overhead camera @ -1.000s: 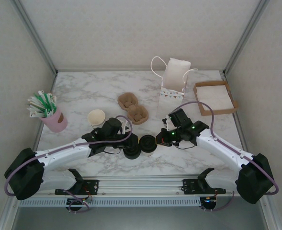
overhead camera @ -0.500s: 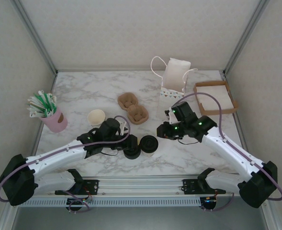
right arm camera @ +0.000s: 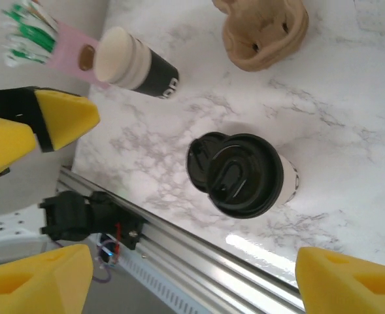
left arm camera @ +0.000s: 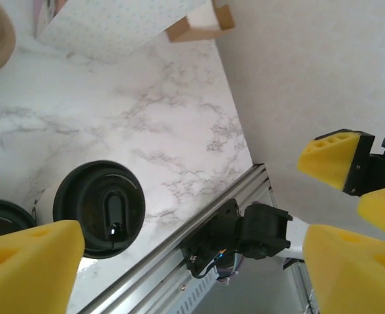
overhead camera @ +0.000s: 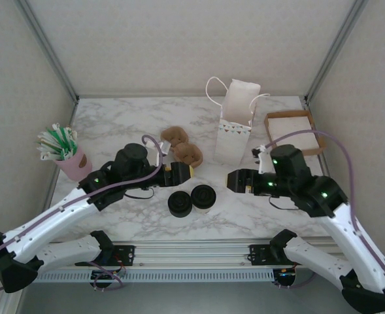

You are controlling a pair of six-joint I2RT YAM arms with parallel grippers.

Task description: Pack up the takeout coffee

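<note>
Coffee first: the takeout coffee (overhead camera: pixel 203 195) stands upright on the marble table (overhead camera: pixel 114 124), close to the near edge. A low pile of black lids (overhead camera: pixel 180 203) sits just beside it on the left, perhaps touching. Both tools hang above the table with fingers spread wide and nothing in them. The left gripper (overhead camera: pixel 181 171) is a little to the far left of the cup and the right gripper (overhead camera: pixel 234 180) a little to its right, so the cup sits between the 2, about equally close to each. The white paper bag (overhead camera: pixel 236 124) stands farther back and to the right, which I'd say favours the right arm. From above, the lid hides most of the cup's wall, and I can't see into the bag's mouth.
</note>
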